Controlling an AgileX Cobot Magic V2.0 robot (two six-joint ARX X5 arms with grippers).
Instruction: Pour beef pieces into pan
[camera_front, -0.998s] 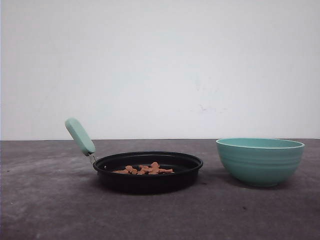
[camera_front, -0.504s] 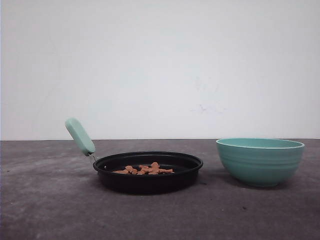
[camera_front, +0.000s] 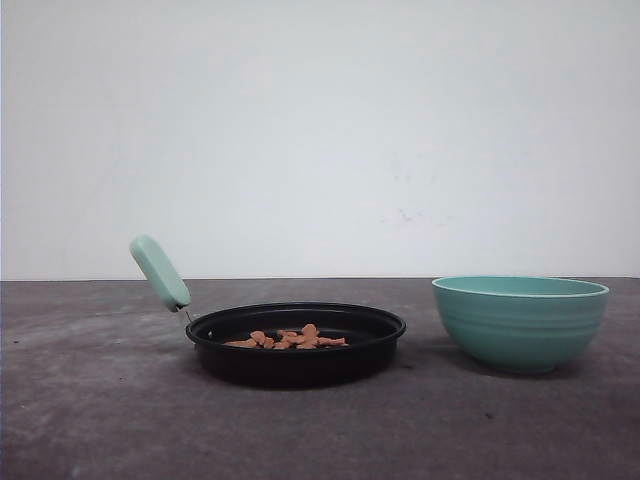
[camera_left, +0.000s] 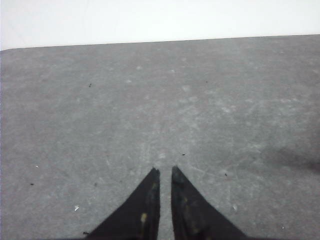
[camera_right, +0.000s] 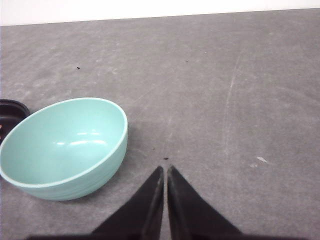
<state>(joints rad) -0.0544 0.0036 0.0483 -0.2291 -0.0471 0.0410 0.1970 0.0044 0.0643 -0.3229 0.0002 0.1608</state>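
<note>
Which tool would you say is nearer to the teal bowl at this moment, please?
The right. The right tool hovers over bare table just beside the teal bowl, apart from it. The left tool has just gray table around it.

Black round frying pans with a mint-green handle: one (camera_front: 296, 345), standing on the table; a sliver of its dark rim also shows in my right wrist view.
Teal ribbed bowls: one (camera_front: 520, 323), standing to the right of the pan and apart from it.
Small orange-brown beef chunks: one cluster (camera_front: 288, 339) lying in the pan; roughly a dozen pieces, too small and overlapping for me to count exactly.
Grey tables: one (camera_front: 100, 420).
My grippers: two, the left (camera_left: 162, 171) and the right (camera_right: 165, 169), each with two black fingers nearly meeting at the tips, nothing between them.
</note>
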